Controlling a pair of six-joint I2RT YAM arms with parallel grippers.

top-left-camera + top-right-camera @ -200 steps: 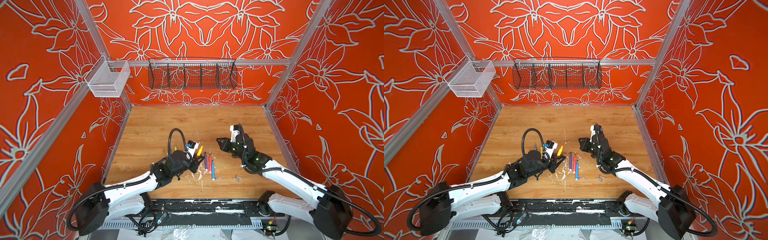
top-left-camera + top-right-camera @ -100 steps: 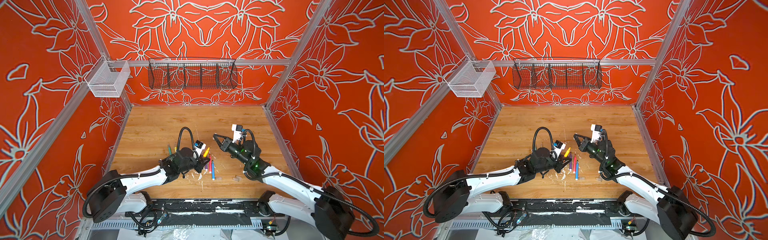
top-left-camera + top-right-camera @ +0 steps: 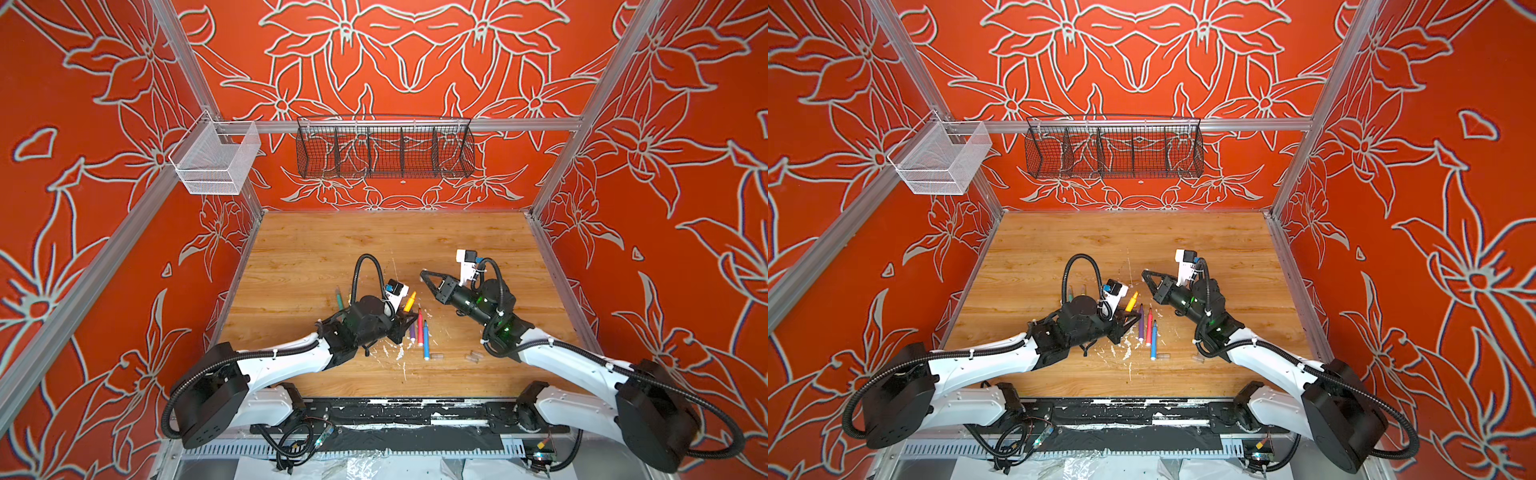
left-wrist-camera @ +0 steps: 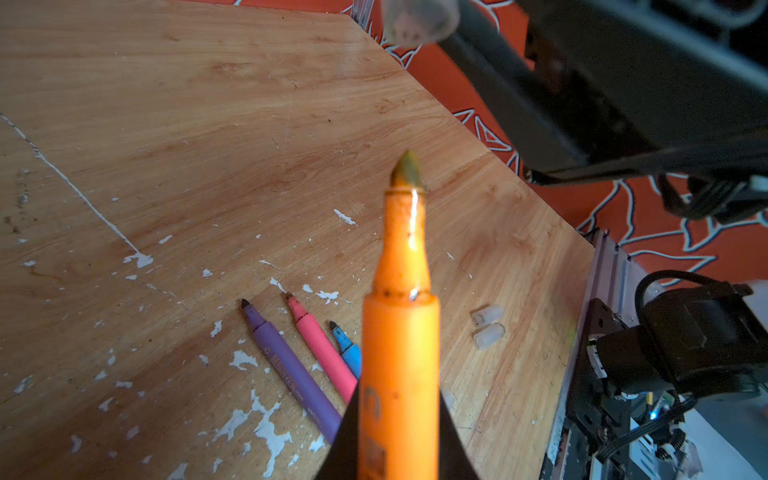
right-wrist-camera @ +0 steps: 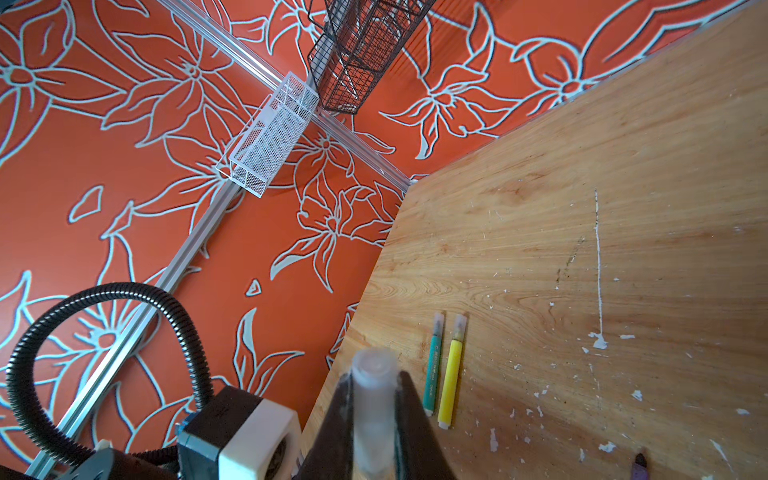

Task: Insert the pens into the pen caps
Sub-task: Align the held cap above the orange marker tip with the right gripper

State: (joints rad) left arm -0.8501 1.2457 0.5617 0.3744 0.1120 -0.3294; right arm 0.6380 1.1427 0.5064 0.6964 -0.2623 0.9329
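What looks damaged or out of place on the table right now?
The table is scarred with white flecks and a thin white streak near the purple pen. The orange pen in the left gripper has a dirty, greenish tip instead of orange. Nothing else stands out.

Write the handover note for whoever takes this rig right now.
The left gripper is shut on the orange pen, tip raised.
The right gripper is shut on a clear cap, apart from that tip.
Done: the green pen and yellow pen lie capped, side by side.
Left: cap the orange one, then the purple pen, pink pen and blue pen, which lie uncapped mid-table, with loose caps nearby.
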